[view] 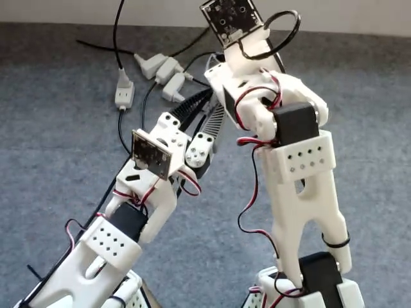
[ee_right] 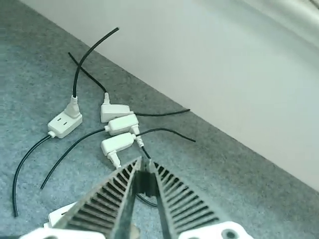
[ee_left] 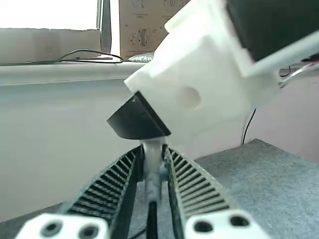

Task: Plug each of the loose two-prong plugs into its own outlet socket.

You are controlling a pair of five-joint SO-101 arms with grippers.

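Surface: grey carpet [view: 359,96], its far edge against a pale wall [ee_right: 239,64]. Both arms are raised over the middle of the carpet and stand close to each other.

Left gripper [ee_left: 153,152]: ribbed fingers [ee_left: 194,189] are drawn in on a white plug piece [ee_left: 153,169] with a black cord hanging from it. It is pinched at the body, presumably to leave the prongs free for insertion. The prongs are hidden, so plug end versus socket end cannot be told. The right arm's white housing [ee_left: 199,84] sits just beyond the tips and blocks the way ahead.

Right gripper [ee_right: 145,162]: fingers are fully together, with nothing between them.

Task items: one outlet socket [ee_right: 62,124] lies near the carpet's far edge. A corded plug [ee_right: 74,105] touches its end and is apparently seated. Just beside it three white outlet sockets lie in a cluster: the nearest socket, middle socket [ee_right: 122,124] and far socket [ee_right: 114,112]. All three lie flat with corded plugs seated in them.

Judgement: late in the task. The arms likely need separating before either approaches a socket.
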